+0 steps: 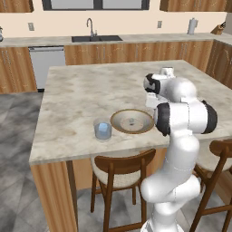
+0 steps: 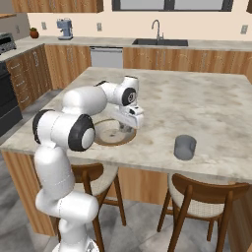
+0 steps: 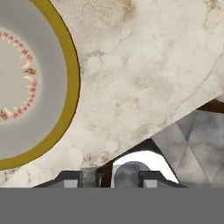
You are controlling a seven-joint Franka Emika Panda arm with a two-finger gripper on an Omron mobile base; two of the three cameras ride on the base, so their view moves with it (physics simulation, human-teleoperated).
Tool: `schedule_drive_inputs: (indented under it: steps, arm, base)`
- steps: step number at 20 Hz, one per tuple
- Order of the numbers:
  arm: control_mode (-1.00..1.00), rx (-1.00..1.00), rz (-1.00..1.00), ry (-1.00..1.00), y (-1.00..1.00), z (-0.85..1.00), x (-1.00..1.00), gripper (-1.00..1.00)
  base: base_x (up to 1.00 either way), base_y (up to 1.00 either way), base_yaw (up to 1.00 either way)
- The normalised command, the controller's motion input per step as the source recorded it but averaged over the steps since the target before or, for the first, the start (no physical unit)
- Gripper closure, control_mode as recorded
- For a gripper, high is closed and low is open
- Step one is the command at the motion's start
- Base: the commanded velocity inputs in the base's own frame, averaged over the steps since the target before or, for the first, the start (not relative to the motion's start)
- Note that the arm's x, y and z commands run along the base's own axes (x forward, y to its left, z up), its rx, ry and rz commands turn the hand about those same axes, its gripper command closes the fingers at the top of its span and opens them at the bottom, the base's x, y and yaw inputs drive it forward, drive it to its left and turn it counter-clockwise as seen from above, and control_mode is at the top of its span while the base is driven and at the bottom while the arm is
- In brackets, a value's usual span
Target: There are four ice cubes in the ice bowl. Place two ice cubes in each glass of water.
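Note:
The ice bowl [image 1: 121,117], wide with a brown rim, stands near the island's front edge. A tiny pale speck at its middle looks like an ice cube [image 1: 131,121]. One glass of water [image 1: 103,130] stands just left of the bowl with a light-blue patch inside; I cannot tell cubes from water there. The other glass [image 2: 185,146] stands well to the bowl's right. My gripper [image 2: 126,129] hangs over the bowl's right rim. In the hand view the bowl [image 3: 70,78] fills the left side, and the gripper [image 3: 110,179] is closed on a clear ice cube between its fingertips.
The island's front edge [image 3: 144,131] runs just below the gripper, with floor beyond it. Two wooden stools [image 2: 206,197] stand under that edge. A sink [image 1: 96,38] and cabinets line the far wall. Bare counter [image 2: 197,103] spreads behind the bowl and glasses.

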Motion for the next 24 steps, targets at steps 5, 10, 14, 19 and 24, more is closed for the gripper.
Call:
schedule_drive_inputs:
  steps: [5, 10, 14, 19, 24]
  arm:
    - [-1.0, 0.0, 0.0, 0.01, -1.0, 0.19, -0.31, 1.0]
    - [-1.0, 0.0, 0.0, 0.01, -1.0, 0.13, 0.0, 1.0]
    - [-1.0, 0.0, 0.0, 0.06, -1.0, 0.2, 0.0, 1.0]
    - [-1.0, 0.0, 0.0, 0.02, -0.79, 0.0, 0.15, 1.0]
    - [-1.0, 0.0, 0.0, 0.0, -0.37, 0.0, 0.19, 1.0]
  base:
    - [0.0, 0.0, 0.0]
    - [0.0, 0.0, 0.0]
    - [0.0, 0.0, 0.0]
    - [0.0, 0.0, 0.0]
    - [0.0, 0.0, 0.0]
